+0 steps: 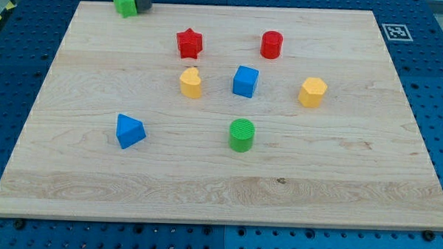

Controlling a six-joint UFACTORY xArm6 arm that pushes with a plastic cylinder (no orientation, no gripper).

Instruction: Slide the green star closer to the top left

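The green star (124,3) sits at the board's top left edge, close to the corner. The dark rod comes down from the view's top just right of it, and my tip (142,8) is touching or nearly touching the star's right side. The rod's upper part is cut off by the view's top.
A wooden board (72,171) on a blue pegboard holds a red star (188,43), a red cylinder (271,45), a yellow block (191,83), a blue cube (245,81), a yellow hexagonal block (312,92), a green cylinder (242,135) and a blue triangular block (130,131).
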